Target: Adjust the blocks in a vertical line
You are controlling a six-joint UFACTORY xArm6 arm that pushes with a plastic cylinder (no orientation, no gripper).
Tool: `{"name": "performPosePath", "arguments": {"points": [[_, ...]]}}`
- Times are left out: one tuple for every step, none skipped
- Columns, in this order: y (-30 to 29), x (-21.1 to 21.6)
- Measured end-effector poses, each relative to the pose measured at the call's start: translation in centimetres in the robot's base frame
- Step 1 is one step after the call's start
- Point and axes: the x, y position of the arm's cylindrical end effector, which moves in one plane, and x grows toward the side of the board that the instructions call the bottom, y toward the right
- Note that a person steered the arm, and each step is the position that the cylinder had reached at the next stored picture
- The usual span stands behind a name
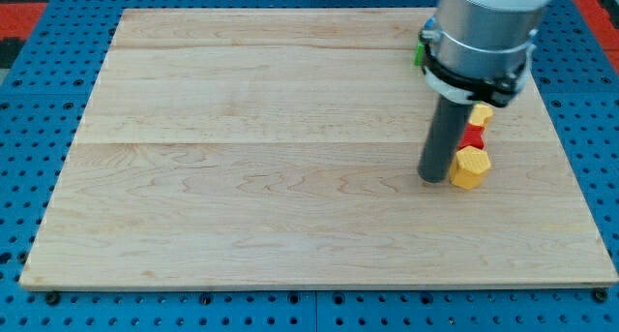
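Yellow, red, yellow: column nearly formed

Stacked up the view's right: yellow hexagonal block, red block, second yellow block, green block partly hidden. My tip touching lowest yellow's left. No fingers to open or close. Likely remaining: straightening the slight lean

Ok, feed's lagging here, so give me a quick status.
My tip down on the board, touching the yellow block's left side. Red block and second yellow stacked above it in line. Green block mostly hidden behind arm.
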Motion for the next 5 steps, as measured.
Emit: {"name": "performPosePath", "arguments": {"points": [[2.5,0.0],[3.0,0.0],[0.8,0.0],[-0.3,-0.6],[0.2,-2.1]]}}
